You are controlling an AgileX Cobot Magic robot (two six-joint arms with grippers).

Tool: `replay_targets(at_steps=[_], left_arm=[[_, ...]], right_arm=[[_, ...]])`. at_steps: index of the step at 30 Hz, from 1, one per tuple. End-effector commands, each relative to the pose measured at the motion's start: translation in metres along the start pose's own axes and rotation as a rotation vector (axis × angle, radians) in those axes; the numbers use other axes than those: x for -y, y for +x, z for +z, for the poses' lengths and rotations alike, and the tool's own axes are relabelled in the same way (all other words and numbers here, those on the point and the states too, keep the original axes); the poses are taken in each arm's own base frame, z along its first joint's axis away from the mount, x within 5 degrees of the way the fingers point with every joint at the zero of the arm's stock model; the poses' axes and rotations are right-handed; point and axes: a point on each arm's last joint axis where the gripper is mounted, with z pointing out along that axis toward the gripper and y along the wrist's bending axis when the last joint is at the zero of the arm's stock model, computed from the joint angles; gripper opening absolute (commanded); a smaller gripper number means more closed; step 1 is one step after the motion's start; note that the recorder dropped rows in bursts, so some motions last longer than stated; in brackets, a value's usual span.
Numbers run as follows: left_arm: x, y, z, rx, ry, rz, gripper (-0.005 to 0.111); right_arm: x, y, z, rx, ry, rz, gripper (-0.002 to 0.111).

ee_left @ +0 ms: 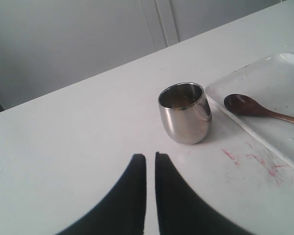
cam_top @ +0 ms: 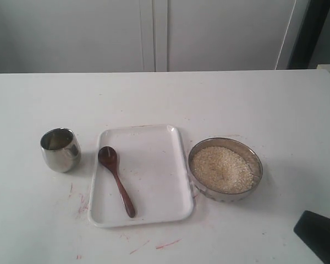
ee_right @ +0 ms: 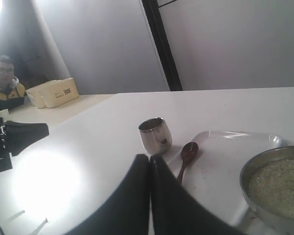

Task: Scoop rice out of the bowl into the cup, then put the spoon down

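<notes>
Looking over the white table (cam_top: pixel 264 99), we find the wooden spoon (cam_top: pixel 119 184) lying flat on the white rectangular tray (cam_top: pixel 154 165), near the tray's cup-side edge. Its oval end points toward the far side of the table and its slim handle slants back toward the near side. The steel cup (cam_top: pixel 60 149) stands upright just beside the tray on one side. The steel bowl (cam_top: pixel 223 196) sits close against the tray on the other, with rice (cam_top: pixel 224 169) filling it only partway to the metal rim.

Neither arm holds anything. The left gripper (ee_left: pixel 150 157) hovers short of the cup with its fingers drawn almost together, only a slit between them. The right gripper (ee_right: pixel 150 159) has its fingers pressed closed on nothing, well back from the tray.

We judge the spoon light and rigid, but its smooth wood and thin, low-lying handle give little to pinch. We would take it around mid-handle or a bit toward the tail, across its width, leaving the oval end free and level. The loose grains will spill at any tilt. The rounded, shiny cup looks light and easy to knock or slide, so bracing it seems wise.
</notes>
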Motion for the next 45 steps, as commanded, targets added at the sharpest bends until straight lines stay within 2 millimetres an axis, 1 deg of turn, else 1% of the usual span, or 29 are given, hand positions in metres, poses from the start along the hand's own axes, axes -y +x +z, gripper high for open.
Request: replay_targets(at_steps=[1,8,42,45], left_arm=[[-0.0001,-0.0016,-0.0002,0.009,0.001,-0.008,0.014],[-0.0001,-0.0016,-0.0002,0.009,0.001,-0.008,0.014],[-0.0001,-0.0016,-0.0002,0.009,0.001,-0.008,0.014],[-0.0001,-0.0016,-0.0002,0.009,0.001,-0.008,0.014]], right_arm=[[0.0016,0.0028,0.0001,0.006,0.008,-0.112,0.0],[0.002,0.0083,-0.0001,-0.055,0.007,-0.21,0.0],[0.002,0.0096,-0.0002,-0.069,0.006,-0.194,0.0],[0.0034,0.0091,-0.0001,-0.063,0.032,-0.195,0.0]])
